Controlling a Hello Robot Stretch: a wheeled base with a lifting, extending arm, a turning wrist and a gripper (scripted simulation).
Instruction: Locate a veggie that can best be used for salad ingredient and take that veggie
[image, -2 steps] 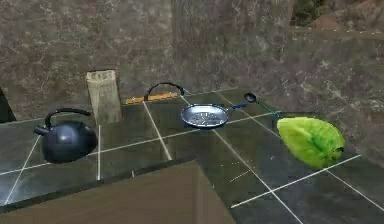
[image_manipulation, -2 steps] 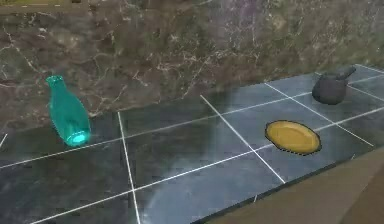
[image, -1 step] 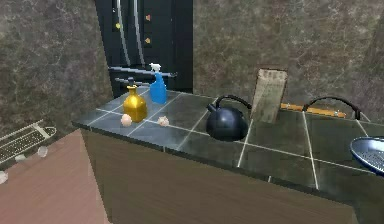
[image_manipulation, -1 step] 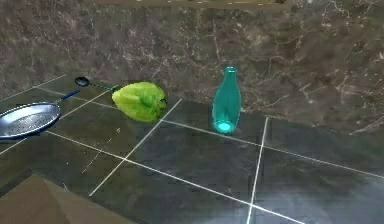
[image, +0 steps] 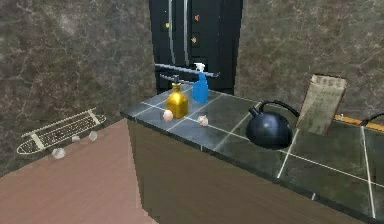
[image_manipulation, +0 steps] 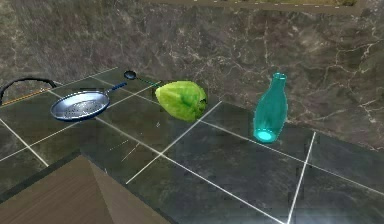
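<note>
- On the dark tiled counter lies a green, leafy lettuce. It is the veggie of the task.
- The lettuce rests on the tiles in the arm side view, between a frying pan at its left and a teal glass bottle at its right.
- The pan is round and grey, and its long handle points toward the lettuce. The end of the handle is near the lettuce, but I cannot say if they touch.
- The teal bottle stands upright, well apart from the lettuce.
- Behind these things rises a dark stone wall.
- In the forward view the same kind of counter carries a golden bottle and just behind it a blue spray bottle.
- Two small pale round things lie near the golden bottle, too small to name.
- Farther to the right sits a black kettle, and beside it a tan board leans on the wall.
- A tall dark fridge stands behind the counter.
- On the brown floor at the left lies a pale skateboard.
- The state of the gripper I cannot tell.
</note>
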